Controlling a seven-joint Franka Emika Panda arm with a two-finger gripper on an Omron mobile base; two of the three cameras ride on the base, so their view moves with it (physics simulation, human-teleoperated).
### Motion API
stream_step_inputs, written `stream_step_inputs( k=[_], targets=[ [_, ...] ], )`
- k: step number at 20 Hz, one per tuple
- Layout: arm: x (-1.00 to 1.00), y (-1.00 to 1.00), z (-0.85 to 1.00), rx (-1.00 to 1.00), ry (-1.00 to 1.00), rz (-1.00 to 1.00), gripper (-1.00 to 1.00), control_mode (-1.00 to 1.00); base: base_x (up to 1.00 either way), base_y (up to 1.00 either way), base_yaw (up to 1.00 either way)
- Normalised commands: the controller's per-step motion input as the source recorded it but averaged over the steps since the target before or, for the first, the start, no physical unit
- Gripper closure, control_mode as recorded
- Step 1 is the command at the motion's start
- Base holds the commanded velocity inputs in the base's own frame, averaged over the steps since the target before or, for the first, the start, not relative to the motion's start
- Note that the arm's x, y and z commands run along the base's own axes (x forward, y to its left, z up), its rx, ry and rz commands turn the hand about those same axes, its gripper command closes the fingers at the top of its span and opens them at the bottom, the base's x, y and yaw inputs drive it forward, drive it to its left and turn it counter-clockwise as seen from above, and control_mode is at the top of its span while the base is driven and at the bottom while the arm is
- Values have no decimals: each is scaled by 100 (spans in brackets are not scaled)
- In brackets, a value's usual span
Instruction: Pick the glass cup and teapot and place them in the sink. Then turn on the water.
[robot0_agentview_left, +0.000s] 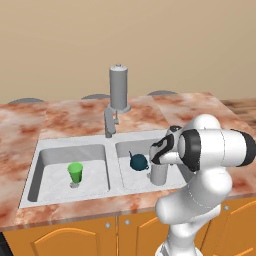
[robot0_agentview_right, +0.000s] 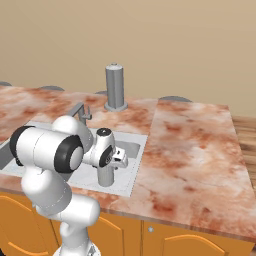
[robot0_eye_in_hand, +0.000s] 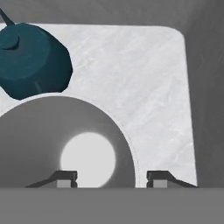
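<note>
The glass cup (robot0_agentview_left: 159, 175) stands upright on the floor of the sink's (robot0_agentview_left: 75, 142) right basin, with the dark teal teapot (robot0_agentview_left: 138, 161) just left of it in the same basin. My gripper (robot0_agentview_left: 161, 161) hangs straight over the cup's rim. In the hand view I look down into the glass cup (robot0_eye_in_hand: 39, 135). One fingertip (robot0_eye_in_hand: 65, 177) is inside it and the other is outside its right wall. The gripper (robot0_eye_in_hand: 113, 177) is open and clear of the wall. The teapot (robot0_eye_in_hand: 33, 59) lies at upper left. The tap (robot0_agentview_left: 118, 87) rises behind the sink; no water runs.
A small green cup (robot0_agentview_left: 75, 172) stands in the left basin. The tap's spout (robot0_agentview_left: 109, 122) reaches over the sink's back rim. Marble counter (robot0_agentview_right: 190, 145) stretches to the right of the sink (robot0_agentview_right: 134, 167). Orange cabinet fronts (robot0_agentview_left: 75, 235) lie below.
</note>
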Motion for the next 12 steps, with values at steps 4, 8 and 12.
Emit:
stream_step_inputs(
  k=[4,8,12],
  targets=[
    [0,0,0,0,0,0,-100,-100,0,0,0],
    [0,0,2,0,0,0,-100,-100,0,0,0],
    [0,0,47,0,-2,4,-100,-100,0,0,0]
  ],
)
